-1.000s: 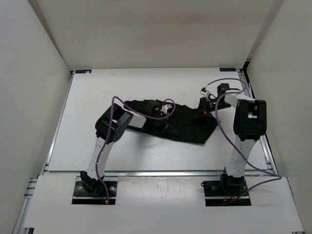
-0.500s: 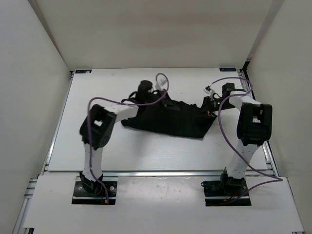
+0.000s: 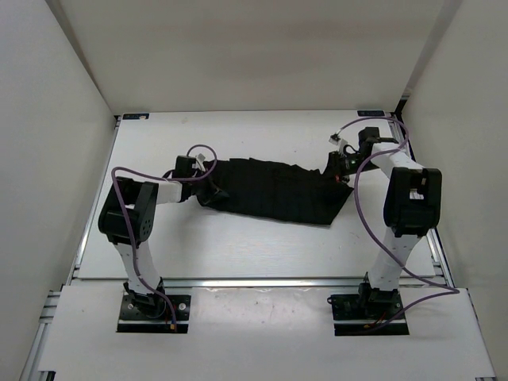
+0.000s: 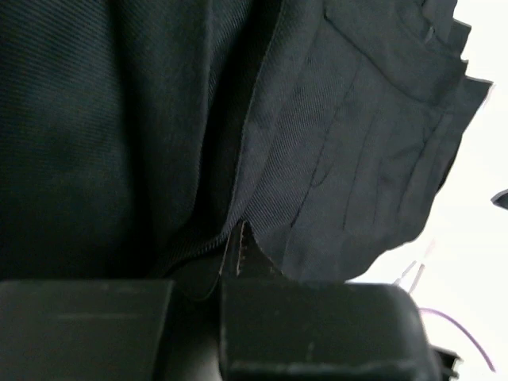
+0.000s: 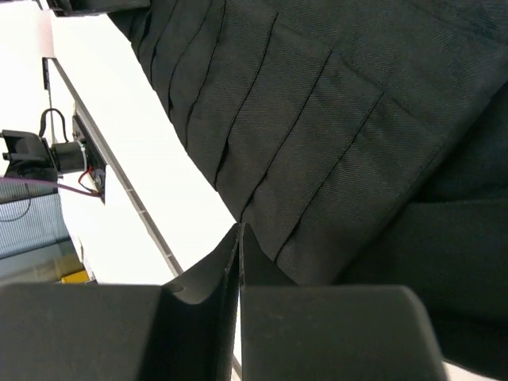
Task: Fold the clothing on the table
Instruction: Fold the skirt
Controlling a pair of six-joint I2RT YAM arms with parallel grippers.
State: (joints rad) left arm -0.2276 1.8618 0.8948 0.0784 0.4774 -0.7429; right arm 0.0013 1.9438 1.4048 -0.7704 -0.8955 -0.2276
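The clothing (image 3: 278,190), a black pleated garment, is stretched left to right across the middle of the white table (image 3: 238,246). My left gripper (image 3: 205,186) is on top of it near its left end. In the left wrist view the jaws (image 4: 236,238) are shut, with a stitched edge of the clothing (image 4: 357,159) running past their tip. My right gripper (image 3: 340,165) is at the garment's far right corner, which rises toward it. The right wrist view shows that gripper (image 5: 240,234) shut, with the pleated clothing (image 5: 317,103) meeting its tip.
White walls enclose the table on three sides. Metal rails run along the front (image 3: 254,282) and right (image 3: 432,238) edges. Purple cables (image 3: 361,171) loop from both arms. Bare tabletop lies in front of and behind the garment.
My left arm has swung left, sweeping over the garment, whose left end has hardly moved. The right gripper has barely moved.
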